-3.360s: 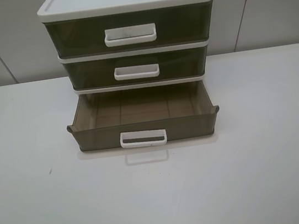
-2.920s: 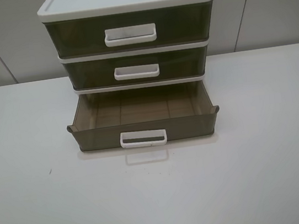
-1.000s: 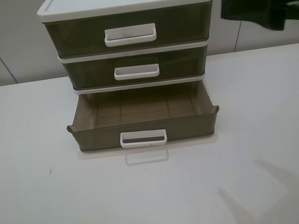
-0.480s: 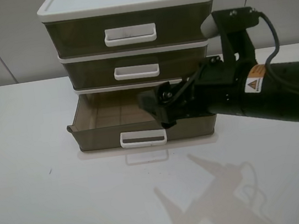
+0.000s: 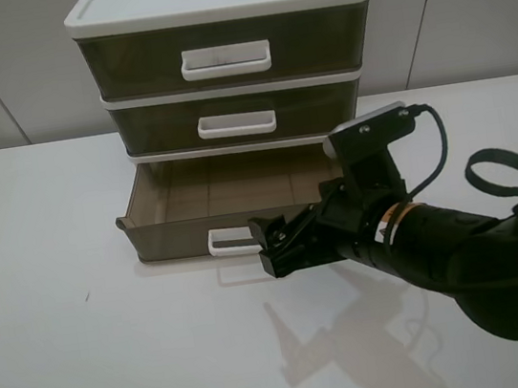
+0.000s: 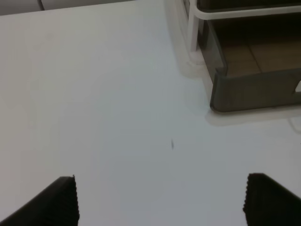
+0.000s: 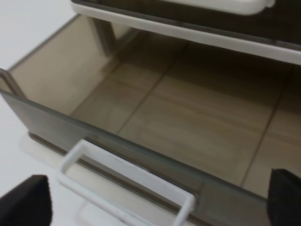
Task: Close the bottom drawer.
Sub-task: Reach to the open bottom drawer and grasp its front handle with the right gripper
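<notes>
The bottom drawer [image 5: 173,237] is smoky olive-brown, pulled out of the white-framed unit, and empty inside. Its white loop handle [image 5: 232,243] faces the table front. My right gripper [image 5: 274,246] is just to the right of the handle, in front of the drawer's front wall, with its jaws apart and nothing between them. In the right wrist view the drawer [image 7: 188,103] and the handle [image 7: 127,181] lie close ahead of the right gripper [image 7: 154,198]. My left gripper [image 6: 162,200] is open over bare table, well short of the drawer's left corner [image 6: 256,87].
The middle drawer [image 5: 236,120] and the taller top drawer [image 5: 225,56] sit shut above it. The unit stands at the back of a white table [image 5: 69,356]. The right arm's black body and cable lie over the table at front right [image 5: 470,251].
My right arm came in from the upper right and dropped down. Its gripper moved from over the open drawer to in front of the drawer's front wall, by the handle. The drawer has not moved.
</notes>
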Action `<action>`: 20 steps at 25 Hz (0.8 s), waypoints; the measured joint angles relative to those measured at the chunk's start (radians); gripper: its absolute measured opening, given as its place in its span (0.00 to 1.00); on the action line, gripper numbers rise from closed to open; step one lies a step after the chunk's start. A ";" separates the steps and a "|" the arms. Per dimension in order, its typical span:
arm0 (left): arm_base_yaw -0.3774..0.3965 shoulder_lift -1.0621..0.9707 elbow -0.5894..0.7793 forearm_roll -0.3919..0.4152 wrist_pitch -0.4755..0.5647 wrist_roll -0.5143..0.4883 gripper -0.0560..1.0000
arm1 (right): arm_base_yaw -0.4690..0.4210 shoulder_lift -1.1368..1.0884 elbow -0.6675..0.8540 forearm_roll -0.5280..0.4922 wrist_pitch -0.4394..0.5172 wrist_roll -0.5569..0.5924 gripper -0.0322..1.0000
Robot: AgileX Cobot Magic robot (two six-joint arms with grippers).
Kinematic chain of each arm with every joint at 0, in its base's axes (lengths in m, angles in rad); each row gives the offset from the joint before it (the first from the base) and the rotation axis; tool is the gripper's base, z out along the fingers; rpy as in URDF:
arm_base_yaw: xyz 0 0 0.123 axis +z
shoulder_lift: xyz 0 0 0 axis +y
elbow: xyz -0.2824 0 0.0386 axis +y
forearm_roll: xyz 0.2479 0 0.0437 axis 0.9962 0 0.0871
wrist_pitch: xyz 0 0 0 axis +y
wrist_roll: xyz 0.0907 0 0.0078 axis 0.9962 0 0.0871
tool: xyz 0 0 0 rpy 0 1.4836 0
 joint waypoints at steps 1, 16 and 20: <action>0.000 0.000 0.000 0.000 0.000 0.000 0.73 | 0.010 0.011 0.000 0.018 -0.004 -0.002 0.62; 0.000 0.000 0.000 0.000 0.000 0.000 0.73 | 0.067 0.149 -0.019 0.005 -0.229 -0.012 0.05; 0.000 0.000 0.000 0.000 0.000 0.000 0.73 | 0.067 0.192 -0.056 -0.043 -0.245 -0.012 0.05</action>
